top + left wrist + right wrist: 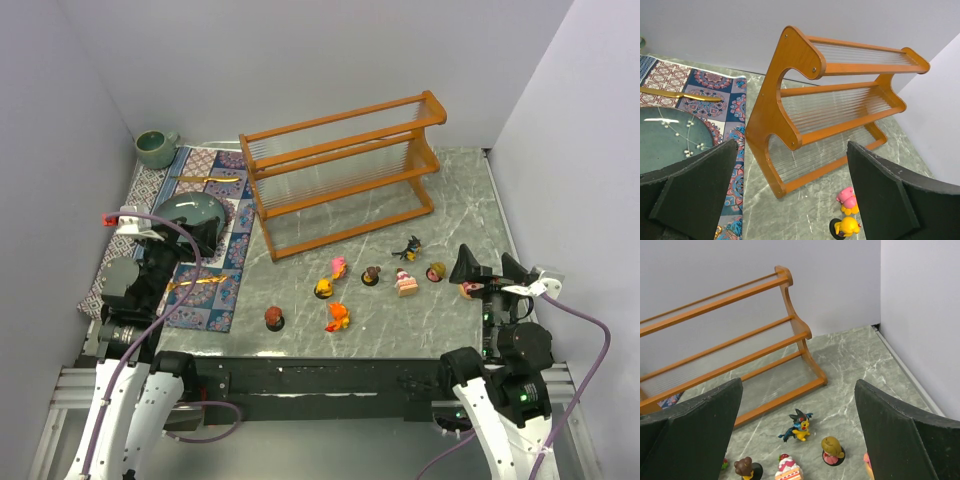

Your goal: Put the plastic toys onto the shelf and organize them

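Orange-brown wood and clear ribbed tiers make up the shelf [345, 170], which stands toward the far edge of the table [455, 195], about midway along it and on a slant, its right end nearer the far right corner. Every one of the toys [371, 274] in view stands on the grey marble top between the shelf and the near edge, scattered right of centre. The black toy [408, 248] is closest to the shelf's foot, the cake toy [405, 283] is just nearer than it, and the orange toy [337, 317] and red-brown toy [273, 318] lie closest to the near edge. A pink toy [468, 289] sits hard by the right gripper [488, 268], mostly hidden. That gripper hangs near the right edge with its fingers spread wide and nothing between them. The left gripper [792, 150] is over by the left edge, above the mat [205, 200] and a teal plate [670, 140] — its fingers are also splayed wide and hold nothing. A gold knife [680, 94] lies on the mat beyond the plate, and a green cup [156, 148] stands in the far left corner.
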`<state>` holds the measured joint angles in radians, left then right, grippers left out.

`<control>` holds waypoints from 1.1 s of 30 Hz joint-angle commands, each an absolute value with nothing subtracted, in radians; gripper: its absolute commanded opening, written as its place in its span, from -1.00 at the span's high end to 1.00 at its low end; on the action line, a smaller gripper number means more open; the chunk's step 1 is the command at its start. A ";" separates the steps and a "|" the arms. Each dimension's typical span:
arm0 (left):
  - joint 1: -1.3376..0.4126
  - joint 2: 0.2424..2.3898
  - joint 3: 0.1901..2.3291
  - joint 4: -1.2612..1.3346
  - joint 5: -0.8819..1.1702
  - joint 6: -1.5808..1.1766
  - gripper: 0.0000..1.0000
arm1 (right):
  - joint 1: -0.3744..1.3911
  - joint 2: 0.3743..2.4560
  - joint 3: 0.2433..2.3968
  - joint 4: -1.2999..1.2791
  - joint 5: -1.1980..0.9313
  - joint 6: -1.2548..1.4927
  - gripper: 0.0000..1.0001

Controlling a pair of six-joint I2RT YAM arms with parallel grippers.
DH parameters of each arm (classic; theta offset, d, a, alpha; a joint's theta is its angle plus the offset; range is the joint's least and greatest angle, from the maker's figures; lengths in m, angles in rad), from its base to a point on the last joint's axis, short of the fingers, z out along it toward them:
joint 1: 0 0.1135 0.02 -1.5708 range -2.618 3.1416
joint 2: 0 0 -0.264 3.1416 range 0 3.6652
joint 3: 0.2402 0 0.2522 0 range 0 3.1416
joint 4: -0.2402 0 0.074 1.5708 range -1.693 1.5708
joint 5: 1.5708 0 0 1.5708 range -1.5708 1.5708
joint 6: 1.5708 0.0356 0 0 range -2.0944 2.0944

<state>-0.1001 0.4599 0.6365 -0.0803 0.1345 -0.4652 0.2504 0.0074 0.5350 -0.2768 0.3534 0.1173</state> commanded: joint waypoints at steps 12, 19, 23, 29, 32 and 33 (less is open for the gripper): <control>-0.091 0.451 0.678 -0.077 0.140 -0.459 -0.94 | 0.247 -0.302 0.534 -0.265 0.457 0.141 -1.00; -0.091 0.442 0.675 -0.072 0.133 -0.462 -0.93 | 0.247 -0.267 0.583 -0.319 0.456 0.184 -1.00; -0.097 0.434 0.673 -0.072 0.130 -0.462 -0.94 | 0.249 -0.110 0.688 -0.412 0.440 0.235 -1.00; -0.106 0.403 0.670 -0.083 0.100 -0.454 -0.94 | 0.247 0.102 0.794 -0.486 0.223 0.248 -1.00; -0.113 0.385 0.664 -0.104 0.077 -0.453 -0.93 | 0.249 0.202 0.828 -0.511 0.193 0.291 -1.00; -0.115 0.380 0.658 -0.110 0.068 -0.453 -0.93 | 0.249 0.234 0.842 -0.541 0.175 0.299 -1.00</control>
<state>-0.1062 0.4072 0.6384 -0.0956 0.1070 -0.4648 0.2497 0.0872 0.7998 -0.4553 0.2806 0.2485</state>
